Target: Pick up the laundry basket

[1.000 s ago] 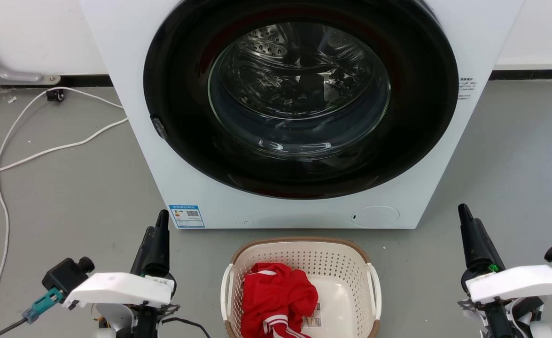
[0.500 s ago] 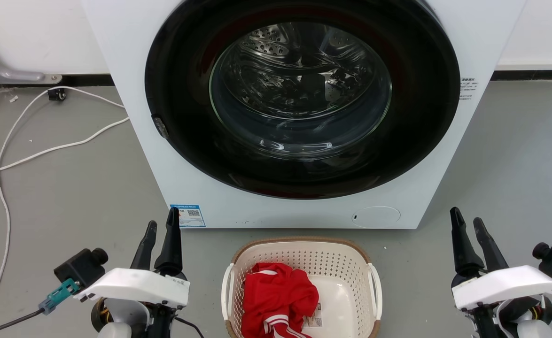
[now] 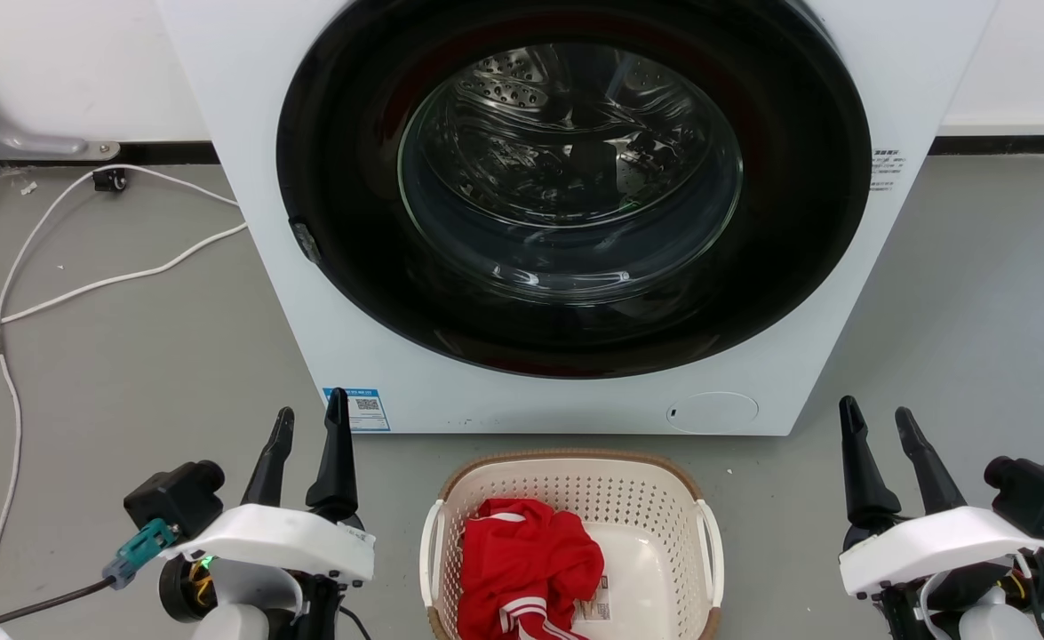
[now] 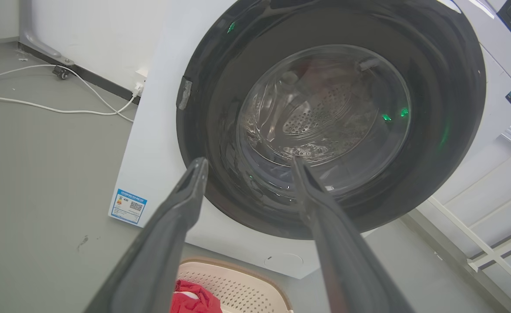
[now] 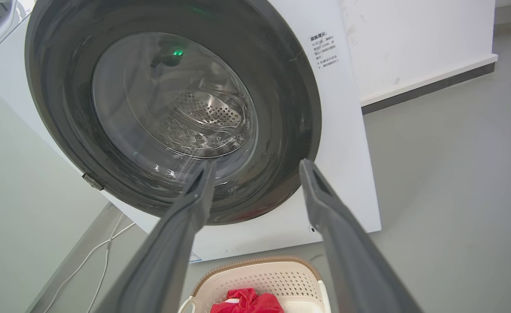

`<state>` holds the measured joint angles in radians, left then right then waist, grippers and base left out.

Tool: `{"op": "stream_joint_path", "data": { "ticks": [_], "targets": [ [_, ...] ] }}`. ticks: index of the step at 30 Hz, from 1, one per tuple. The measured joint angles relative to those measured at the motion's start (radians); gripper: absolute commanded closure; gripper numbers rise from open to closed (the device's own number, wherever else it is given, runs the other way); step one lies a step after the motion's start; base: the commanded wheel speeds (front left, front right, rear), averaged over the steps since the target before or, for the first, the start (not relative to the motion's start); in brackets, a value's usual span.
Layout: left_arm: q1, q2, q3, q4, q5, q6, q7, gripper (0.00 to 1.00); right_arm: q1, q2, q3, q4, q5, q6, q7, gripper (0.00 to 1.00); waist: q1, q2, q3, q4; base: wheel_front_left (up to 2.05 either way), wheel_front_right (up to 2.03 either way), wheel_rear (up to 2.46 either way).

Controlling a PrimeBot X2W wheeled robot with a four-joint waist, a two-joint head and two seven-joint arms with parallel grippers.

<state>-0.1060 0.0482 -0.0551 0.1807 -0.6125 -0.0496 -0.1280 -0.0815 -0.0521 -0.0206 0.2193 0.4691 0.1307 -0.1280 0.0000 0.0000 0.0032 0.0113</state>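
Cream perforated plastic: the laundry basket (image 3: 575,487) sits on the grey floor (image 3: 131,356) just on the near side of the washing machine (image 3: 575,178), a red garment (image 3: 526,560) inside. I hold my left gripper (image 3: 311,404) to its left and right gripper (image 3: 873,409) to its right, both clear of it, jaws fully open, empty.

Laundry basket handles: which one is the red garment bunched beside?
The left handle, on the left gripper's side; the red garment lies against that wall, while the basket bottom near the right handle is uncovered.
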Motion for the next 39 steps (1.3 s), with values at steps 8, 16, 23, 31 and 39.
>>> {"op": "stream_joint_path", "data": {
  "ticks": [8,16,23,31,39],
  "targets": [
    [-0.002,0.000,-0.013,0.010,0.094,0.010,-0.022,0.00,0.000,0.001,0.002,0.010,-0.085,0.000,-0.021,0.00,0.0000,0.0000,-0.002,0.001,0.00,0.00,0.00],
    [-0.011,0.000,-0.028,0.018,0.177,0.023,-0.042,0.00,0.000,0.001,0.002,0.024,-0.156,0.000,-0.040,0.00,0.0000,0.0000,-0.002,0.003,0.00,0.00,0.00],
    [-0.019,0.000,-0.038,0.022,0.263,0.034,-0.061,0.00,-0.001,0.001,0.002,0.039,-0.238,0.000,-0.062,0.00,0.0000,0.0000,-0.002,0.003,0.00,0.00,0.00],
    [-0.022,0.000,-0.046,0.025,0.328,0.041,-0.079,0.00,-0.002,0.001,0.003,0.055,-0.291,0.000,-0.079,0.00,0.0000,0.0000,-0.004,0.004,0.00,0.00,0.00],
    [-0.022,0.001,-0.051,0.030,0.380,0.041,-0.096,0.00,-0.002,0.001,0.008,0.056,-0.354,0.000,-0.095,0.00,-0.0001,0.0000,-0.004,0.006,0.00,0.00,0.00]
  ]
}}
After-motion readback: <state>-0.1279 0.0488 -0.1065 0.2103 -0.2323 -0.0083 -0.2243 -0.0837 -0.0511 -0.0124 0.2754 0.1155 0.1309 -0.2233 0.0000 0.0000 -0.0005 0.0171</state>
